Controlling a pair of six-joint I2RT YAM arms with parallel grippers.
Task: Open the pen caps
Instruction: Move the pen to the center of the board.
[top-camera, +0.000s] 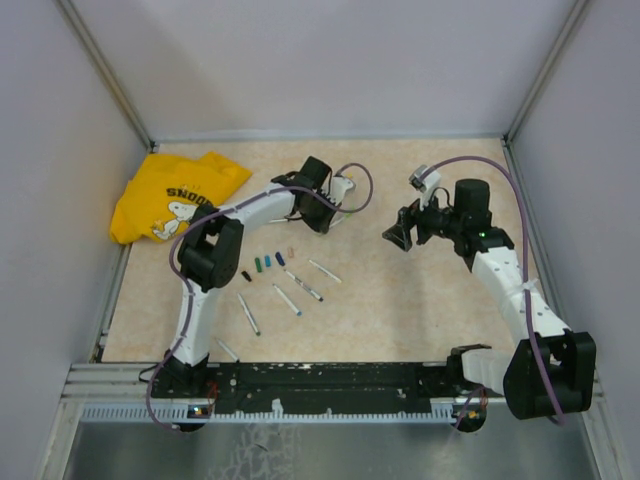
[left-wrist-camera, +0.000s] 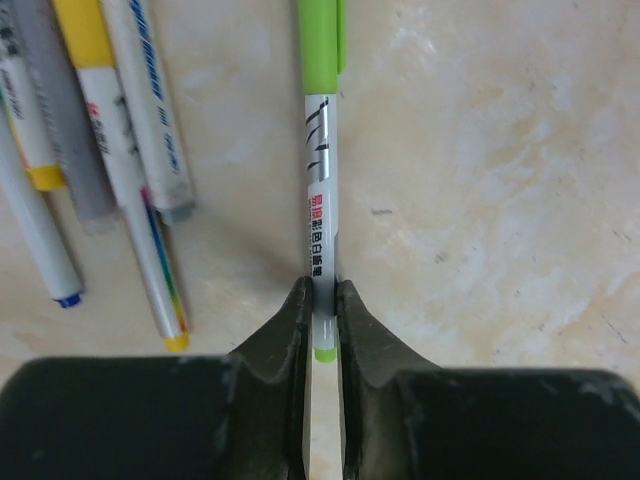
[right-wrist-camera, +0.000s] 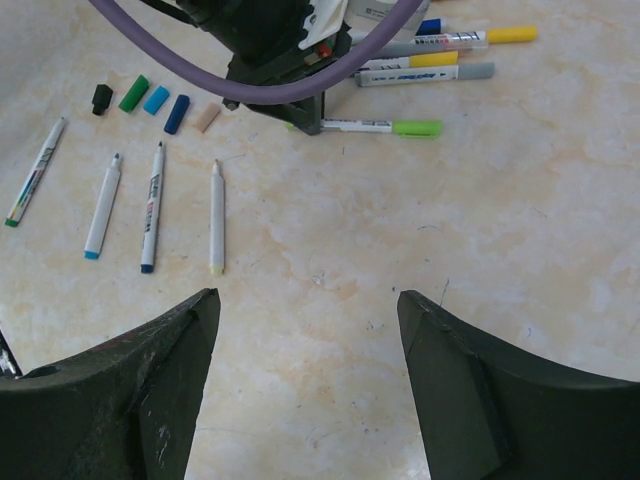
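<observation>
My left gripper (left-wrist-camera: 322, 310) is shut on the tail end of a white pen barrel (left-wrist-camera: 320, 200). The pen lies on the table with its light green cap (left-wrist-camera: 320, 40) on the far end. In the right wrist view the same pen (right-wrist-camera: 370, 126) points right, green cap (right-wrist-camera: 417, 128) outermost. Loose pen caps (right-wrist-camera: 156, 99) in black, green, blue, dark blue and peach lie in a row at the upper left. Several uncapped pens (right-wrist-camera: 152, 205) lie below them. My right gripper (right-wrist-camera: 308, 300) hovers open with nothing between its fingers, apart from the pens.
More capped pens (right-wrist-camera: 477, 72) with yellow, grey and blue caps lie beside the left gripper (top-camera: 340, 190). A yellow shirt (top-camera: 175, 195) is crumpled at the back left. Grey walls close in the table on three sides. The right gripper (top-camera: 400, 237) is to the right of the left one.
</observation>
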